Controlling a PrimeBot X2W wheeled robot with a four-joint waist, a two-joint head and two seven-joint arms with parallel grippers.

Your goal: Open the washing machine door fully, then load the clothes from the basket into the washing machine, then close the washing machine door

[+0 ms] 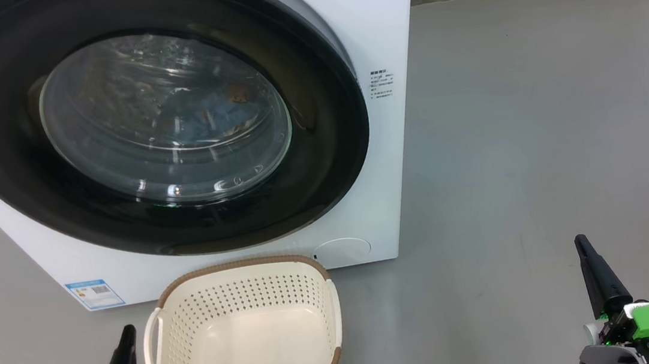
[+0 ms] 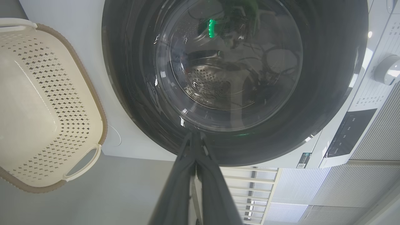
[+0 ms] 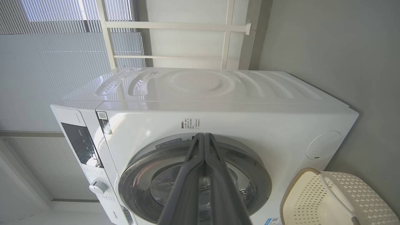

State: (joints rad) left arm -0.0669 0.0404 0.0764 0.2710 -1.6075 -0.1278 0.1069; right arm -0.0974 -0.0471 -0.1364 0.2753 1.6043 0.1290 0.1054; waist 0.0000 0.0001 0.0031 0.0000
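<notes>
While the door (image 1: 167, 117) is looming ahead, the left gripper (image 1: 128, 335) is sitting nearer.
It and the right gripper (image 1: 582, 244) are both pinching shut, empty.

White boxy front-loading machine (image 1: 384, 31), upright. Door (image 1: 328, 163), a glossy black rim around a domed clear window, is shut against the front. Clothes (image 1: 214, 112), blue with orange-brown print, lie inside the machine behind the window. Basket (image 1: 237, 268), cream, perforated and brown-rimmed, stands empty just before the machine.
</notes>
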